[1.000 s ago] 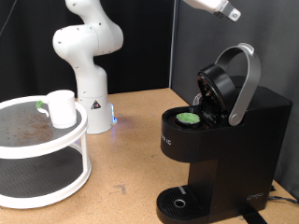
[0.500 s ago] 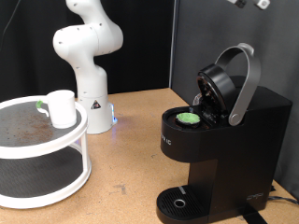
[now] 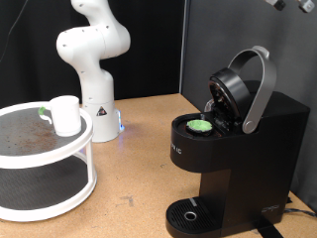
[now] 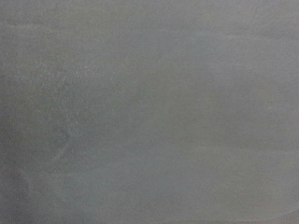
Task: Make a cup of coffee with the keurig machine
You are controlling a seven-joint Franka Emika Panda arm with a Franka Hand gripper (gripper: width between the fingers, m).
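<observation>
The keurig machine (image 3: 248, 149) stands at the exterior view's right with its lid and silver handle (image 3: 260, 84) raised. A green-topped pod (image 3: 201, 126) sits in the open chamber. The white cup (image 3: 65, 115) stands on the top shelf of a round white two-tier stand (image 3: 45, 149) at the exterior view's left. Only a sliver of my gripper (image 3: 305, 5) shows at the top right edge, high above the machine. The wrist view is plain grey and shows no object.
The white robot base (image 3: 94, 69) stands at the back behind the stand. A small green thing (image 3: 43, 111) is on the cup's handle. The machine's round drip base (image 3: 188, 215) has nothing on it. Bare wooden table (image 3: 139, 169) lies between stand and machine.
My gripper has risen and moved to the exterior view's right, almost out of the frame. The machine, the pod and the cup have not moved.
</observation>
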